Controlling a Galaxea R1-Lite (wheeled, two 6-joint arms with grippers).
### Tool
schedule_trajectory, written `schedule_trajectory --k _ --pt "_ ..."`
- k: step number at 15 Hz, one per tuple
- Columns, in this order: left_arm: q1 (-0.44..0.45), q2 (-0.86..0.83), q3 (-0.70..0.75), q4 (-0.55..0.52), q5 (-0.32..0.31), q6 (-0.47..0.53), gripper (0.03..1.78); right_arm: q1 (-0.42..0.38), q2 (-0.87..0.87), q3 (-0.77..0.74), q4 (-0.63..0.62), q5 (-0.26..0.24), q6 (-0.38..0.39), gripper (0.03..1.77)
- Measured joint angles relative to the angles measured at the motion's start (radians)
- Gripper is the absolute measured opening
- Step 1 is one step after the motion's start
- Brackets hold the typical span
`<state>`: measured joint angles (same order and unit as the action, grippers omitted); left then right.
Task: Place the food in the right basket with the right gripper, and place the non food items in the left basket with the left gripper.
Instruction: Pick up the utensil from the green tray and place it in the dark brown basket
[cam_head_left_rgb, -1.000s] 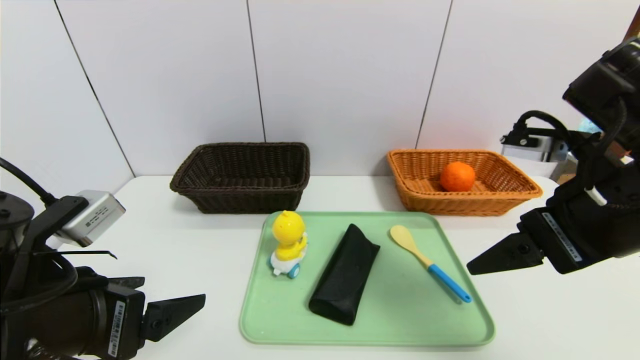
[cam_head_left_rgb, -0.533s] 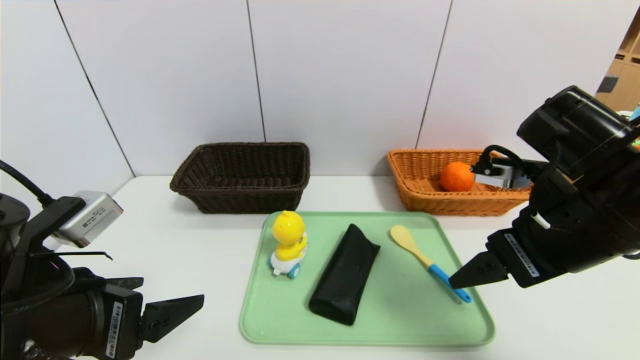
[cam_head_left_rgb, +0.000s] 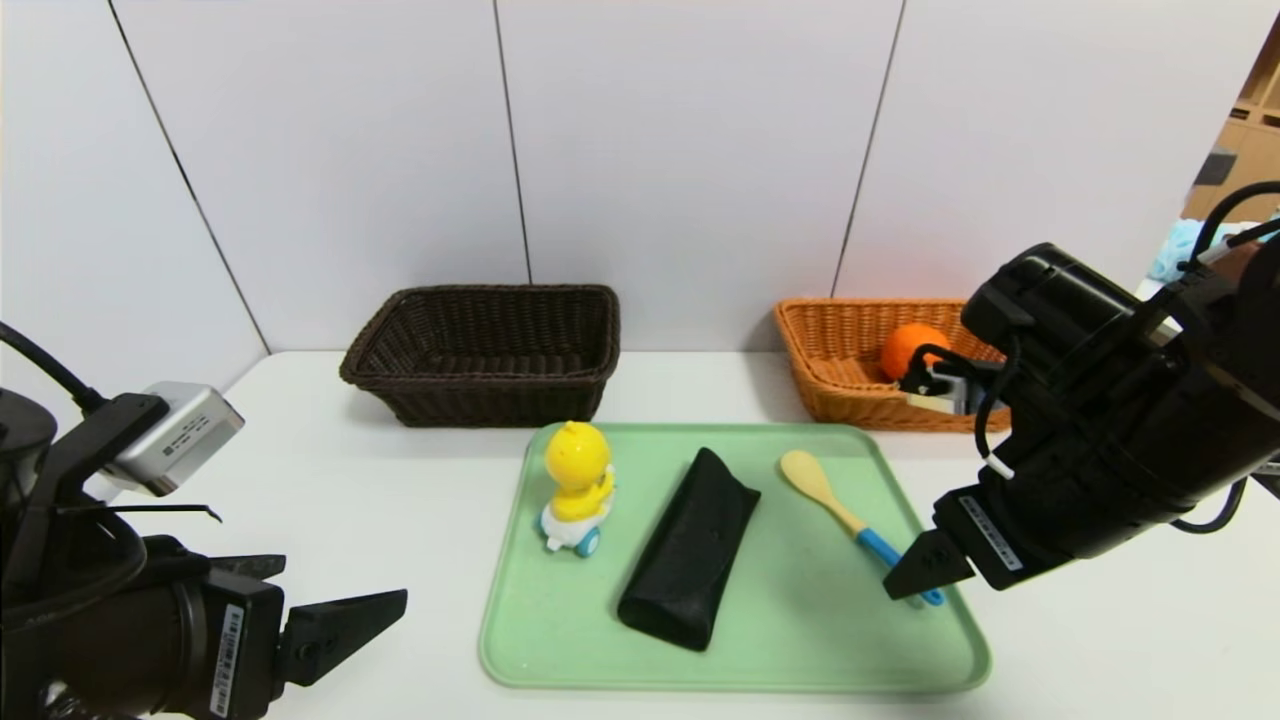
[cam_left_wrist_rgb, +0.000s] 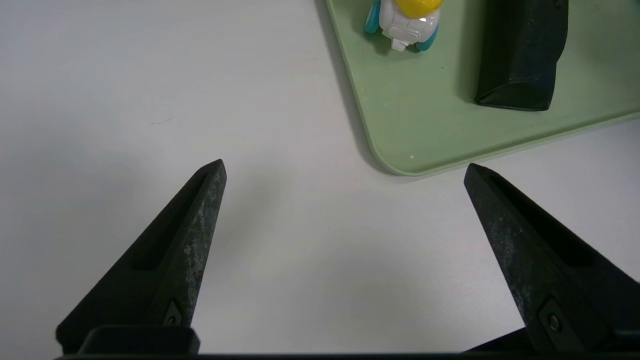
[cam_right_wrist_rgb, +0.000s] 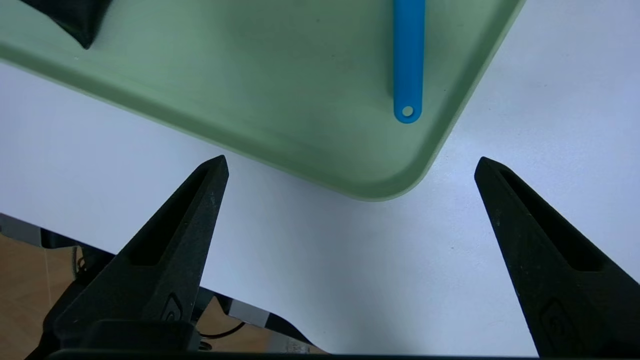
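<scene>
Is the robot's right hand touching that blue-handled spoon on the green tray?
Apart. The right wrist view shows the right hand open, with bare table and the tray corner between its fingers and the spoon.

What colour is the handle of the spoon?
Blue; the spoon handle shows best in the right wrist view.

Fruit (cam_head_left_rgb: 908, 348) in right basket (cam_head_left_rgb: 845, 375); tray (cam_head_left_rgb: 800, 640) (toy (cam_head_left_rgb: 577, 486), pouch (cam_head_left_rgb: 688, 548), spoon (cam_head_left_rgb: 845, 520)) before both baskets.

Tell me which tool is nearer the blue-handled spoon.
Right. The right tool hangs open over the spoon handle's end on the tray; the left tool sits open off the tray's opposite near corner.
</scene>
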<state>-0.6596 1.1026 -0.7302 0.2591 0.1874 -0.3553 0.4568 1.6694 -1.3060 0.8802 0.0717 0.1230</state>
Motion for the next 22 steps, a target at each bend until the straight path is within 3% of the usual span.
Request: schedule_trajectory --k 5,10,22 --pt "0.0 0.0 0.0 0.0 0.0 0.0 1.69 -0.029 0.053 -0.002 -0.01 -0.008 -0.063 1.69" --pt "0.0 -0.002 0.0 0.0 0.0 0.001 1.69 -0.031 0.067 0.0 -0.119 -0.002 -0.078 1.69" --pt "0.0 -0.007 0.001 0.0 -0.001 0.0 1.69 -0.048 0.147 0.004 -0.209 -0.01 -0.157 1.69"
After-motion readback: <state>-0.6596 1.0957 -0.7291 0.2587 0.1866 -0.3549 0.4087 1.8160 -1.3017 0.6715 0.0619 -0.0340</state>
